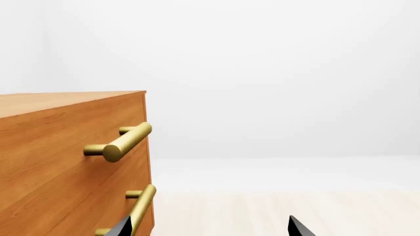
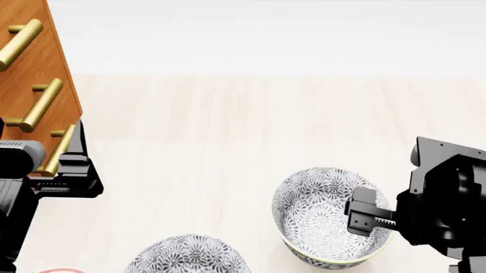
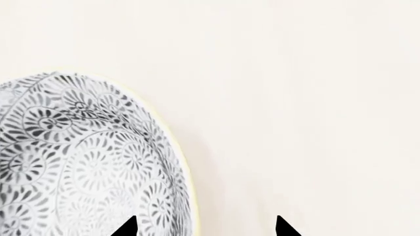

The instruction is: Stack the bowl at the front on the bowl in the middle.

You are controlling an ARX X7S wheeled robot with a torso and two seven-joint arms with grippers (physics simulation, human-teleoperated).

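Right claw [image 3: 204,228] is spread wide, and in the right wrist view its two black tips straddle the greenish rim of the bowl at the front [image 2: 319,213]: one tip over the flowered inside, the other over bare bench [image 2: 227,125]. Nothing is gripped yet.

Here is the danger: that wall is thin, curved and glossy. If the claw closes too high on the lip, the bowl may tip or squirt out sideways. If it comes down too far, the outer tip hits the bench. A one-sided pinch also means the bowl will likely hang tilted on the lift.

The grey-flowered bowl [image 2: 186,256] at the head view's lower edge, which I take for the bowl in the middle, sits near and is only half in view. So the carry goes toward the robot, and a tilted bowl could clip that rim and shove it, or land cocked instead of nesting. The third bowl shows only a bit of pinkish rim, but the claw is already astride the front bowl, so picking the wrong target is not a real risk.

Left claw [image 1: 210,231] is open too, holding nothing, close beside the wooden drawer cabinet [image 1: 66,147] and its brass handles [image 1: 121,142]; a careless swing there could knock them
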